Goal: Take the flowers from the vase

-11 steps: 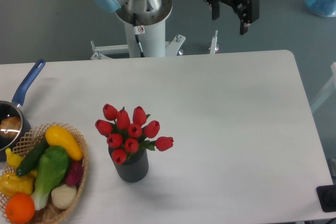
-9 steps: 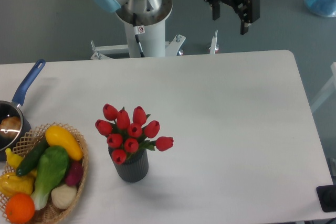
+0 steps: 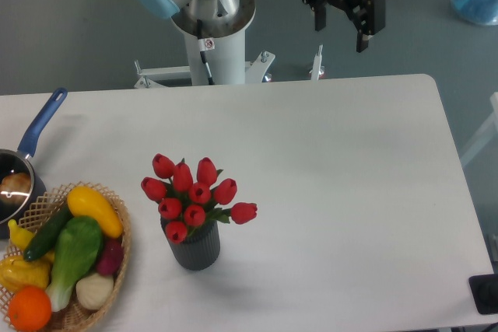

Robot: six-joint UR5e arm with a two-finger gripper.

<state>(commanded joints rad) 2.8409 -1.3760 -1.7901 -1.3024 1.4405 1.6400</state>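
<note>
Pincer [image 3: 341,35] hangs open and empty, well apart from flowers [image 3: 192,194] in vase [image 3: 194,248].

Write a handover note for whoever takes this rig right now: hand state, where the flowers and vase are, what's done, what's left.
Hand: open, empty, high beyond the table's far edge, well away from the job's things.
Flowers: red tulips in the vase, untouched.
Vase: upright on the white table, near the front edge, left of centre, just right of the wicker basket of vegetables.
Done: nothing visible yet.
Left: bring the hand over the flowers, come down, close on the bunch, lift it clear of the vase.
</note>
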